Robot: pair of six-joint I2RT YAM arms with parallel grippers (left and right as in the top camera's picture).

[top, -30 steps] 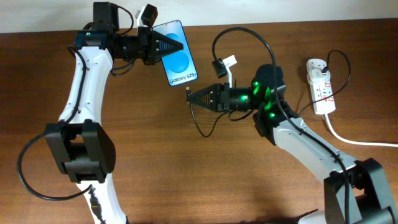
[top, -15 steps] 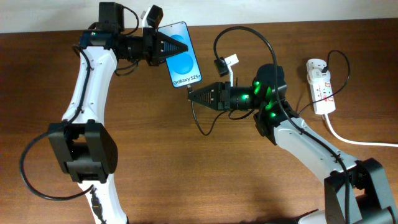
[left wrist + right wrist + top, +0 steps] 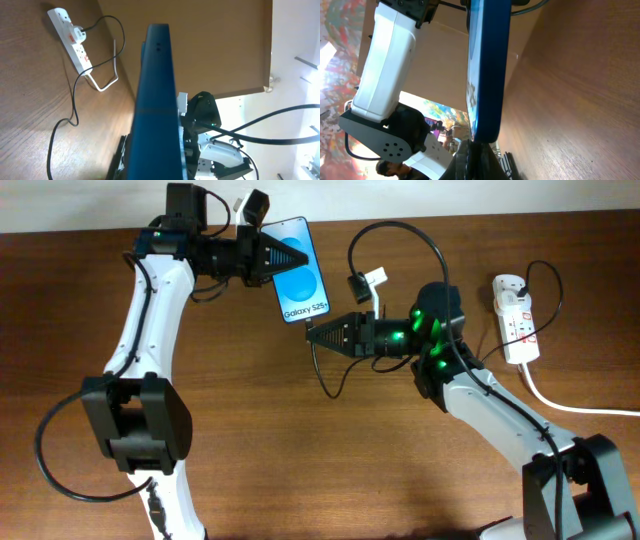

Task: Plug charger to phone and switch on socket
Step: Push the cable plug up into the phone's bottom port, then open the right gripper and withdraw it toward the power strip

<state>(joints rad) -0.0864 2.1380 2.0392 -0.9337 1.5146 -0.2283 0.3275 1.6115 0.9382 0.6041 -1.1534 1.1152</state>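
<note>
My left gripper [image 3: 272, 256] is shut on the top part of the phone [image 3: 303, 278], holding it above the table with its bright blue screen facing up. My right gripper [image 3: 312, 334] is shut on the plug end of the charger, whose tip sits at the phone's lower edge. The black charger cable [image 3: 329, 393] loops down under the right gripper. In the right wrist view the phone's edge [image 3: 487, 65] stands just above my jaws, and whether the plug is seated is hidden. The socket [image 3: 515, 318] lies at the far right and also shows in the left wrist view [image 3: 74, 42].
The socket's thick white cord [image 3: 570, 406] runs off to the right. A thin black lead [image 3: 75, 95] curls from the socket across the brown wooden table [image 3: 250, 440]. The right arm's own black cable [image 3: 400, 230] arches above it.
My left gripper has carried the phone to the right and slightly down, toward the right gripper. The right gripper has barely moved, and the plug tip is at the phone's lower edge.
</note>
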